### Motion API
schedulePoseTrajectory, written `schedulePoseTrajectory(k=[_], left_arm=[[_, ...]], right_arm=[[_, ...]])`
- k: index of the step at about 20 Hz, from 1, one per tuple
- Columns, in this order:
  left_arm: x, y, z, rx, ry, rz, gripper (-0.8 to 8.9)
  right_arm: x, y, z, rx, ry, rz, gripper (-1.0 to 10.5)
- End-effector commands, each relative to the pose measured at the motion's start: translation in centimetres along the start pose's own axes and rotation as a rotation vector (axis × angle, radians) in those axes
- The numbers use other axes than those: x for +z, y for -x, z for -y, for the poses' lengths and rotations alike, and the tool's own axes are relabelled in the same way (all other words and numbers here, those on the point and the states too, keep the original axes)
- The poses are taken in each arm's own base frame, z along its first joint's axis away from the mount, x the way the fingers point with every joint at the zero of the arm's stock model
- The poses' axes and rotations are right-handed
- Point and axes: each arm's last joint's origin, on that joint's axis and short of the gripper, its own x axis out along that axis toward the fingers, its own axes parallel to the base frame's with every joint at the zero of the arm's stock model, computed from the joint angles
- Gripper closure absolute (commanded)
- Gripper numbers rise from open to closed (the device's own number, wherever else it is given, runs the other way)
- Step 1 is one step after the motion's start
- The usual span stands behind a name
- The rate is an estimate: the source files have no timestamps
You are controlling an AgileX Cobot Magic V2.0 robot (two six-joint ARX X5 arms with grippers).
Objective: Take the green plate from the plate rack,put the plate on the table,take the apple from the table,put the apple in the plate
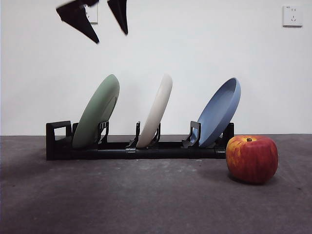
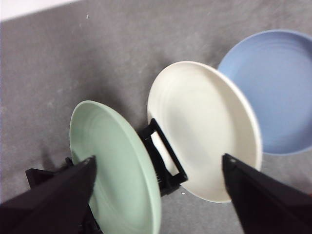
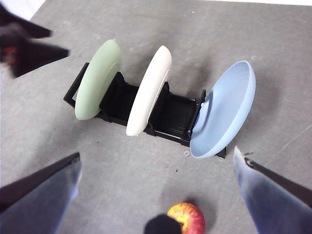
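Your left gripper (image 1: 105,23) hangs wide open and empty, high above the green plate (image 1: 96,118). That plate leans in the plate rack (image 1: 58,141). Your right gripper (image 3: 156,195), open too, holds nothing above the apple (image 1: 251,159) on the table (image 1: 122,200).

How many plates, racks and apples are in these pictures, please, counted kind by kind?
Plates: 3, the green plate, the white plate and the blue plate, all leaning in the rack.
Racks: 1, the rack on the table.
Apples: 1, the apple, on the table by the rack's blue-plate end.
Total: 5.
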Motion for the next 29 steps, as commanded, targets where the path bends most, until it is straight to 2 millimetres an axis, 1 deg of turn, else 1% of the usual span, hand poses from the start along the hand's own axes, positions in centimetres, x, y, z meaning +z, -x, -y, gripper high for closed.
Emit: schedulePoseTrajectory(k=[1,5,7,9,11,14,15,16,17,19,20,23,24,26,27,29], left_arm=[[0.0,-2.2,-1.0,0.015,0.027,-0.063,4.1],[-1.3,-5.1,-2.5,0.016,0.067,-0.194,4.1],[-1.8,-6.2,-2.8,0.019,0.077,-0.243,4.1],[-2.0,-6.8,-2.9,0.001,0.082,-0.259,4.1],[-1.9,-6.9,-2.8,-0.044,0.087,-0.252,4.1],[-1.7,-7.0,-2.7,-0.051,0.087,-0.232,4.11],[-1.7,-7.0,-2.7,-0.052,0.088,-0.236,4.28],[-1.8,-7.0,-2.7,-0.051,0.089,-0.241,4.8],[-1.8,-7.0,-2.7,-0.051,0.089,-0.242,5.11],[-1.8,-7.0,-2.7,-0.051,0.089,-0.244,5.14],[-1.8,-7.1,-2.8,-0.051,0.089,-0.244,5.33],[-2.0,-7.7,-2.8,-0.051,0.09,-0.26,6.56],[-2.2,-7.9,-2.8,-0.051,0.092,-0.274,6.8],[-2.5,-8.5,-2.9,-0.054,0.093,-0.301,7.93],[-2.6,-8.8,-2.9,-0.054,0.095,-0.306,8.26],[-2.5,-8.8,-2.9,-0.054,0.093,-0.301,8.22]], right_arm=[[0.1,-0.2,0.0,0.001,0.003,-0.005,2.9],[0.1,-0.2,0.0,0.001,0.003,-0.005,2.9],[0.1,-0.2,0.0,0.001,0.003,-0.005,2.9],[0.1,-0.2,0.0,0.001,0.003,-0.005,2.9],[0.1,-0.2,0.0,0.001,0.003,-0.005,2.9],[0.1,-0.2,0.0,0.0,0.003,-0.006,2.9],[0.1,-0.2,0.0,0.0,0.003,-0.006,2.9],[0.1,-0.2,0.0,0.0,0.003,-0.006,2.9],[0.1,-0.2,0.0,0.0,0.003,-0.006,2.9],[0.1,-0.2,0.0,0.0,0.003,-0.006,2.9],[0.1,-0.2,0.0,0.0,0.003,-0.006,2.9],[0.1,-0.2,0.0,0.0,0.003,-0.006,2.9],[0.1,-0.2,0.0,0.0,0.003,-0.006,2.9],[0.0,-0.2,0.0,0.0,0.002,-0.008,2.9],[0.0,-0.2,0.0,0.0,0.002,-0.012,2.9],[-0.1,-0.2,0.1,-0.012,0.0,-0.019,2.9]])
